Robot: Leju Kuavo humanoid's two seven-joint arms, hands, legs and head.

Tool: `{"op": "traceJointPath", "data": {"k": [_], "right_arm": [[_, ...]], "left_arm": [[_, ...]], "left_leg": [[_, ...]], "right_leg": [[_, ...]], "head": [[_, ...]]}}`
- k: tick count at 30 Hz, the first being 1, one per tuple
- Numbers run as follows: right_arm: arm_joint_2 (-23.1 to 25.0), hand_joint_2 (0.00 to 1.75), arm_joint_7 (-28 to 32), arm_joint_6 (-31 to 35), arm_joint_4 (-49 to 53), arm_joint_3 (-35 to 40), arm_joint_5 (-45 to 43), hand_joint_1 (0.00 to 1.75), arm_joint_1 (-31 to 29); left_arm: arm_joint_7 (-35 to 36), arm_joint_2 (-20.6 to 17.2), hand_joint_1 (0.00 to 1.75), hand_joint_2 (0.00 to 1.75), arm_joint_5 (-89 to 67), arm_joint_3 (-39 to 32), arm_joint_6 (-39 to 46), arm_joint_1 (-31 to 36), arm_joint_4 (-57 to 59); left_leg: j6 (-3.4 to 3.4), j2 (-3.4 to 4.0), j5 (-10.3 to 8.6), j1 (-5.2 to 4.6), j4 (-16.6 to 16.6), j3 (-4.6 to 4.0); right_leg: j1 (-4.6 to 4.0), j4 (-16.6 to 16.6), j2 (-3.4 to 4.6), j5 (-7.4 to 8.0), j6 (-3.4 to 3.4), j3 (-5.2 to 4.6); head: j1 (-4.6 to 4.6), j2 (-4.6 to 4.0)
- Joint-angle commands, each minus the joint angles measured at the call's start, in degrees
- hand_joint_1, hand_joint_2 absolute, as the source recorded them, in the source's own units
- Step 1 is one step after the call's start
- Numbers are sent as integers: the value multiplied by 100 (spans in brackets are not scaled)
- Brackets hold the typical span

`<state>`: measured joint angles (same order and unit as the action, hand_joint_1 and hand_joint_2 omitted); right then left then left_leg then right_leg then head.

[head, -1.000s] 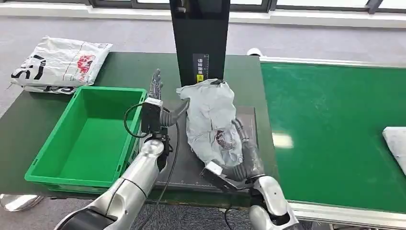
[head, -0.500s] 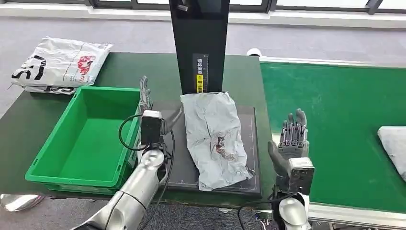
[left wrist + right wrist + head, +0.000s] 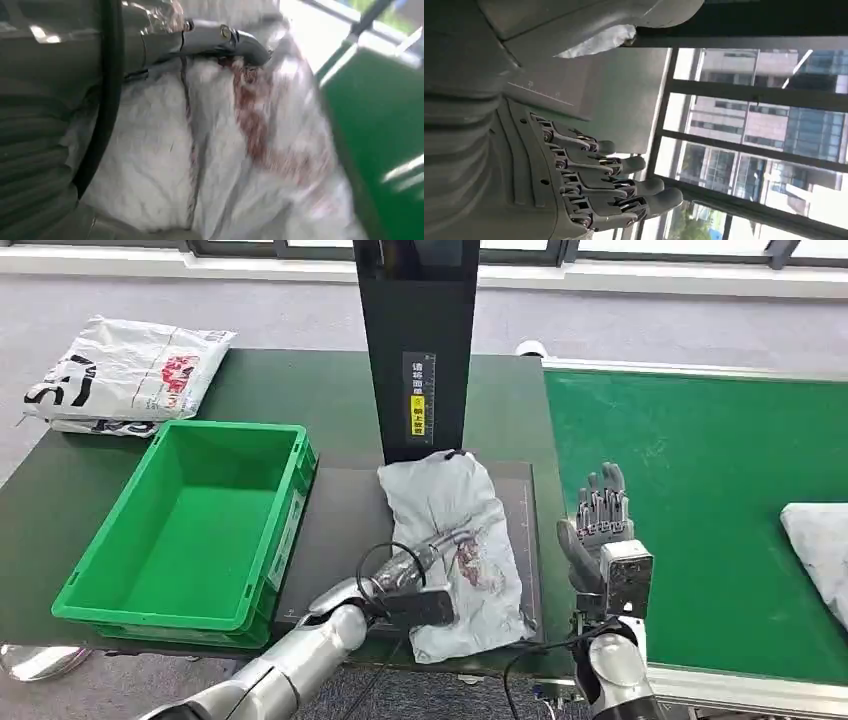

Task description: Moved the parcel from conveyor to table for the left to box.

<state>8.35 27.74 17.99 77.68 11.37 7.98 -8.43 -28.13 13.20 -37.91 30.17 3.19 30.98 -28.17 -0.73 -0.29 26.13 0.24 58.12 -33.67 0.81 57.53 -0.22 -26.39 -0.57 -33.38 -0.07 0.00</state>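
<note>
Up close, left hand (image 3: 200, 42) against parcel (image 3: 260, 150) print.

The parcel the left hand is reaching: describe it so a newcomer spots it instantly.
Find the black post on the dark table. At its foot, on a dark mat, lies the crumpled grey parcel with a red mark. Unlike the flat white bag behind the green crate, the left hand rests on it.

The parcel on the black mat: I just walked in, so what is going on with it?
The grey parcel lies crumpled on the black mat by the green conveyor. The left hand reaches onto it, fingers on its wrapping; a firm grip cannot be confirmed. The right hand is raised, holding nothing, over the conveyor's edge. The green box has nothing in it yet.
</note>
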Motion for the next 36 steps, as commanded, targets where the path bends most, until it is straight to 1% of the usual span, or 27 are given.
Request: {"op": "traceJointPath", "data": {"k": [1,3,4,5,7,9,11,18,20,36], "right_arm": [[72,175,-145,-170,-405,-381,105,0,-225],[78,175,-154,-208,-440,-374,121,0,-256],[78,175,-155,-220,-442,-373,130,0,-258],[71,175,-160,-248,-424,-353,159,0,-248],[69,175,-163,-253,-334,-352,188,0,-189],[55,175,-214,-235,-160,-343,278,0,-71],[48,175,-223,-217,-73,-354,302,0,10],[50,175,-224,-216,-79,-354,304,0,7],[50,175,-224,-216,-79,-354,304,0,7],[50,175,-224,-216,-79,-354,304,0,7]], "left_arm": [[337,-319,24,175,-517,1299,-847,377,880],[429,-342,24,175,-622,1359,-1001,408,926],[463,-338,175,175,-650,1370,-1062,424,963],[621,-339,175,175,-758,1442,-1162,462,1007],[702,-322,175,175,-772,1363,-1042,530,963],[627,-293,175,175,-656,1027,-546,609,794],[572,-277,175,175,-593,844,-420,727,688],[571,-283,175,175,-593,830,-429,735,682],[571,-283,175,175,-593,830,-429,735,682],[571,-283,175,175,-593,830,-429,735,682]], "left_leg": [[0,10,-3,3,-10,12],[1,13,-1,2,-8,14],[1,19,-5,3,-16,19],[2,13,-2,3,-9,17],[2,11,-5,1,-16,29],[2,2,-3,0,-10,39],[2,-1,-3,0,-6,46],[-4,19,-20,4,-30,46],[-4,8,-8,3,-7,49],[-5,10,-10,2,-9,47]], "right_leg": [[-4,-13,9,7,4,10],[-3,-9,12,6,3,13],[-3,-17,18,11,4,17],[-3,-11,10,7,2,20],[-1,-18,6,10,1,36],[1,-9,-4,4,0,48],[1,-6,-8,2,1,56],[-5,-30,10,25,11,45],[-6,-8,-1,9,8,49],[-2,-7,5,10,8,46]], "head": [[0,0],[0,0],[0,0],[0,0],[0,0],[0,0],[0,0],[0,0],[0,0],[0,0]]}}
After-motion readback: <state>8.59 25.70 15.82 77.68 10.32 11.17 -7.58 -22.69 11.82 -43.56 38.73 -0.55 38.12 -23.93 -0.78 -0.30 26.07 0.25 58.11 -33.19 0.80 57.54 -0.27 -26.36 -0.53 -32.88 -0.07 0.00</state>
